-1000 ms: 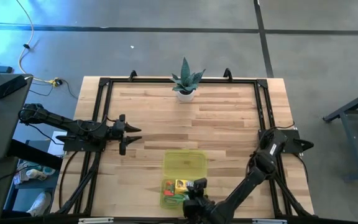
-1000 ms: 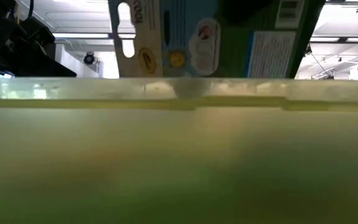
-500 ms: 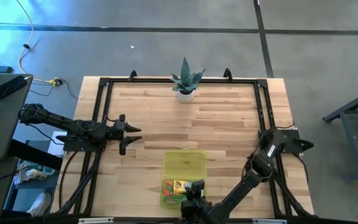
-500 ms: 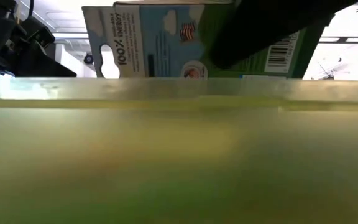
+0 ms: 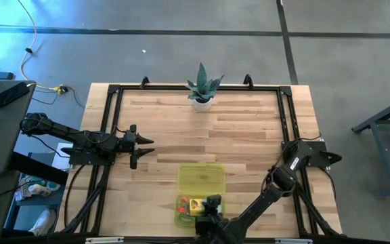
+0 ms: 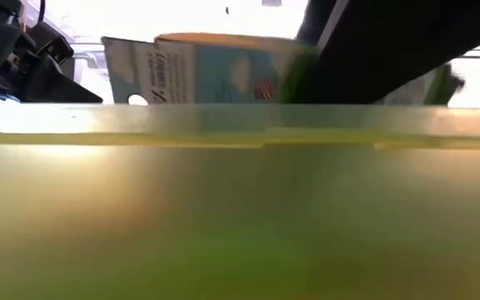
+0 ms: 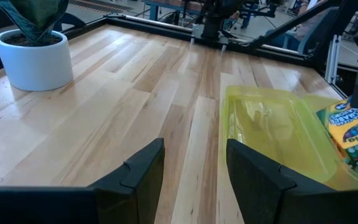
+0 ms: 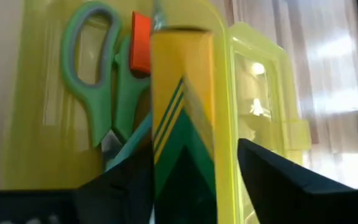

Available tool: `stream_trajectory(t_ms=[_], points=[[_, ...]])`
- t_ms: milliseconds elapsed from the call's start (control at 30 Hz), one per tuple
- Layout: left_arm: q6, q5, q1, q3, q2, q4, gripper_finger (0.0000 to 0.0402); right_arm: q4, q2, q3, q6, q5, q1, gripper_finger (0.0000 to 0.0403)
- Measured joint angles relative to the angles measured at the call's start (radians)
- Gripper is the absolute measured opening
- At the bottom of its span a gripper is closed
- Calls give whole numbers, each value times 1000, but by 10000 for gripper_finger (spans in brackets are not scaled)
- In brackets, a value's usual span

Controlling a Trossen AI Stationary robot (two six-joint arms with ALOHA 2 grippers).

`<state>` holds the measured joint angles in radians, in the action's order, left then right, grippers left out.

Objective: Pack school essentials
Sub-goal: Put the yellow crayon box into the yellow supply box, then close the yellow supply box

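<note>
Crayon box (image 8: pixel 182 118) is standing on edge between the right gripper's (image 8: pixel 185 186) fingers, its long axis running straight ahead into the yellow case (image 8: pixel 263 81). Those fingers are letting go. Scissors (image 8: pixel 95 93) are lying beside it; the left gripper (image 7: pixel 194 171) is waiting open, well apart.

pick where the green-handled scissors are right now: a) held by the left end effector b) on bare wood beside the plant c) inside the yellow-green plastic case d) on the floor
c: the right wrist view shows the scissors lying in the yellow-green case, next to the crayon box.
</note>
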<state>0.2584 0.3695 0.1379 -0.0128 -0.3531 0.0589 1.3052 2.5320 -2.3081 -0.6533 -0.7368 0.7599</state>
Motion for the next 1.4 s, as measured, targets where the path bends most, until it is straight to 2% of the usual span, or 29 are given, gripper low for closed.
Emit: stream_trajectory(t_ms=[233, 433, 633, 867, 1000, 1233, 1400], points=[[0, 0, 0, 0, 0, 0, 161, -21, 0, 0, 7, 7, 2, 267], [0, 0, 0, 0, 0, 0, 161, -29, -1, -22, -38, 6, 14, 295], [0, 0, 0, 0, 0, 0, 161, -13, -22, -42, -113, -1, 16, 299], [0, 0, 0, 0, 0, 0, 161, 17, -37, -42, -216, -75, 20, 299], [0, 0, 0, 0, 0, 0, 161, 34, -37, -32, -266, -72, 1, 299], [0, 0, 0, 0, 0, 0, 161, 162, -37, -32, -398, -73, -59, 298], [0, 0, 0, 0, 0, 0, 161, 190, -39, -33, -360, -30, -116, 298]])
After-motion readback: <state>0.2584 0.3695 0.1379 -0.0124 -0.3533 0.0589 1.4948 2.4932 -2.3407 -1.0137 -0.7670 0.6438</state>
